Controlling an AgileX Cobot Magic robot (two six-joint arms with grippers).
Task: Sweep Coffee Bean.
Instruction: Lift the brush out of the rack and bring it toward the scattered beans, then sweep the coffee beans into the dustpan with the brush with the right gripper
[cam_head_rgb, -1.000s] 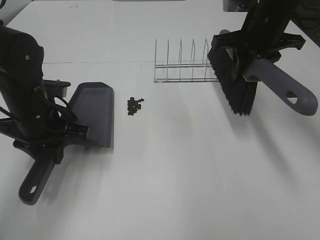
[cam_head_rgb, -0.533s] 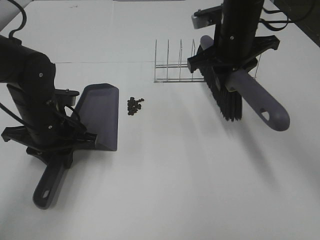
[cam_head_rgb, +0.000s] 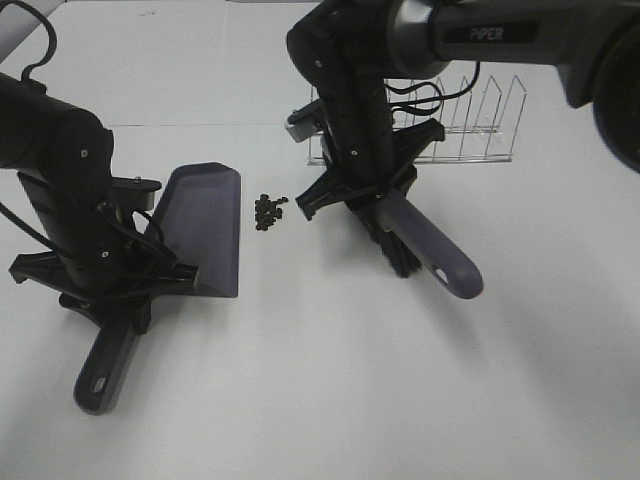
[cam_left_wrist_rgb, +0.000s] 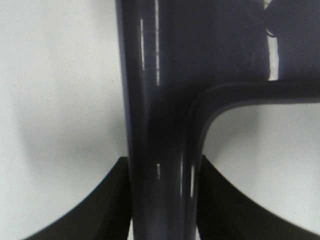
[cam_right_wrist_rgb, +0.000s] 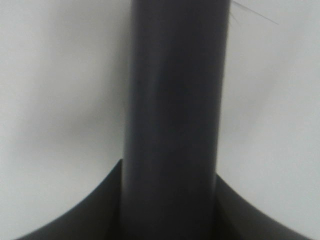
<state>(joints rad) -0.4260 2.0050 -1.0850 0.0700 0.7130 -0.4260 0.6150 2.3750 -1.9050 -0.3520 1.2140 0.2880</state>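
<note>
my left gripper (cam_left_wrist_rgb: 162, 210) pinches the dustpan (cam_head_rgb: 205, 230) handle, my right gripper (cam_right_wrist_rgb: 170, 200) the brush (cam_head_rgb: 435, 255), and the coffee beans (cam_head_rgb: 269, 211) sit left of centre between them on the desk (cam_head_rgb: 330, 400), where a hard stroke could scatter them past the pan's lip.

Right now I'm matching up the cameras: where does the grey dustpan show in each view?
Exterior high: dustpan left of centre, beside the coffee beans.
Left wrist: its handle runs through the middle, between the jaws.
Right wrist: not in it; only the brush shows.
Shared landmark: the white table.
</note>
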